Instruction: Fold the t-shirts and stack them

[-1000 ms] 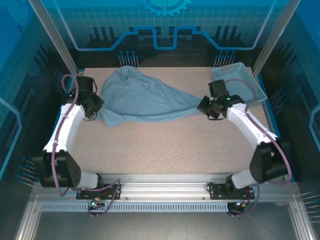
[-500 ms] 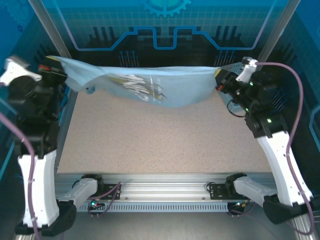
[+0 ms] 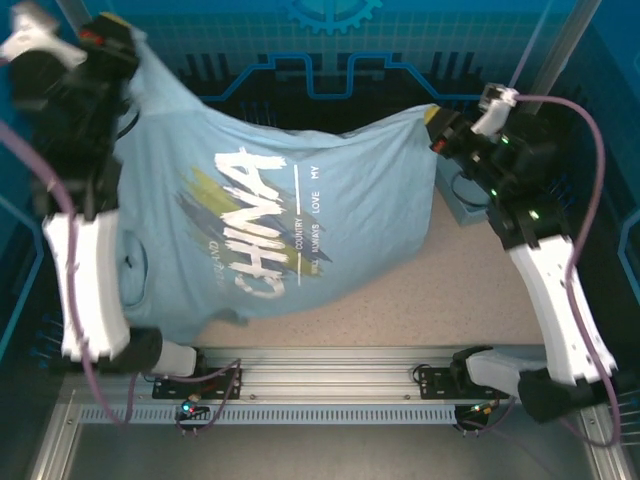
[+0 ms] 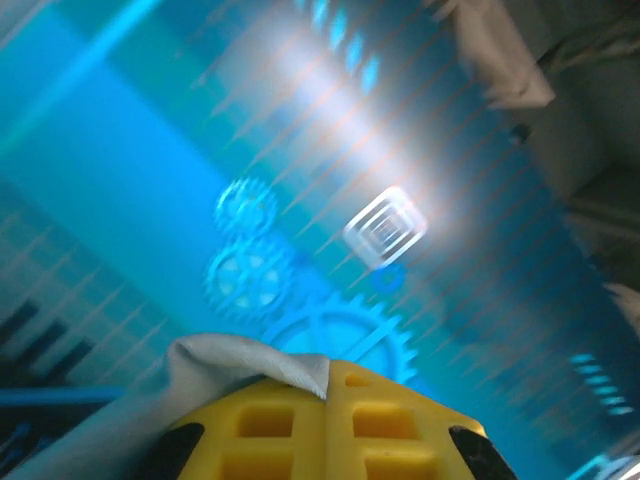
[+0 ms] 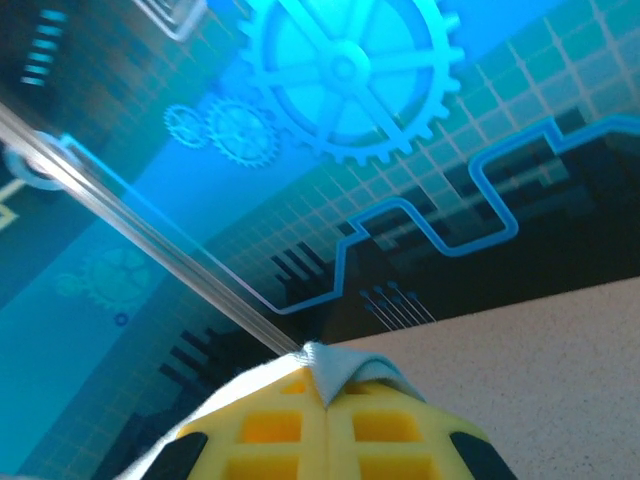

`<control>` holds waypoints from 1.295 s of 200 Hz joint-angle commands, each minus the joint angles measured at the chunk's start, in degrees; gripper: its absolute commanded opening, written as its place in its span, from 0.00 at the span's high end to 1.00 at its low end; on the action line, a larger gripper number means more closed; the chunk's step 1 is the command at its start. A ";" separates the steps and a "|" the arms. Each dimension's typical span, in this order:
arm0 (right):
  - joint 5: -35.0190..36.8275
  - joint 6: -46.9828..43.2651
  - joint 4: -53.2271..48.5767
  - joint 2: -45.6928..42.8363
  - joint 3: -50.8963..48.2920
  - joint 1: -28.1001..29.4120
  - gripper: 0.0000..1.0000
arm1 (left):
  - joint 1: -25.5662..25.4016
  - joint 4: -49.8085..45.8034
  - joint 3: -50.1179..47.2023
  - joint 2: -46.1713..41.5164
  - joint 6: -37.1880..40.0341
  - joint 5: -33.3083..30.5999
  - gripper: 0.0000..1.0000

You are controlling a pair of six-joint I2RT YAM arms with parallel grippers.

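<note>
One pale blue t-shirt (image 3: 290,220) with white "CHINA" lettering hangs spread in the air between both raised arms, its lower part drooping to the table near the front left. My left gripper (image 3: 128,38) is shut on its upper left corner; in the left wrist view a fold of t-shirt cloth (image 4: 225,362) is pinched between the yellow fingers (image 4: 270,420). My right gripper (image 3: 436,122) is shut on the upper right corner, where a tip of t-shirt fabric (image 5: 335,368) pokes from between its yellow fingers (image 5: 390,430).
A light blue mesh basket (image 3: 462,205) stands at the back right, mostly hidden behind the right arm and the shirt. Bare speckled table (image 3: 440,300) lies at the front right. Metal frame posts (image 3: 555,40) rise at the back corners.
Both arms went from low on the table to high up, lifting the crumpled shirt and stretching it out. In the last half second the shirt swung open, showing its print.
</note>
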 commanded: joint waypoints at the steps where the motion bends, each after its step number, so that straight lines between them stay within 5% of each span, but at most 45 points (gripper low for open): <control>1: -3.39 3.06 7.11 6.07 3.21 -2.38 1.00 | 3.02 -0.19 3.50 9.07 -2.63 8.37 1.00; 63: -4.82 4.70 10.92 16.75 17.27 -7.44 1.00 | 8.00 4.59 21.11 17.22 -7.57 16.32 1.00; 117: -7.80 8.51 7.11 21.05 29.56 -13.81 1.00 | 8.11 6.27 22.69 8.80 -10.62 15.95 1.00; 151: -10.73 6.49 1.37 20.71 25.86 -12.90 1.00 | 7.30 5.09 -9.85 -9.56 -13.14 13.01 1.00; 190: -6.87 6.70 -1.13 11.61 -3.98 -7.61 1.00 | 5.16 -0.90 -56.15 -30.61 -18.98 10.31 1.00; 222: -5.83 12.95 5.91 8.47 -30.09 -5.38 1.00 | 1.62 -6.32 -80.92 -36.52 -20.23 12.36 1.00; 259: -6.37 9.84 0.72 17.63 -34.85 -5.75 1.00 | -3.59 -0.10 -98.30 -35.86 -26.01 16.33 1.00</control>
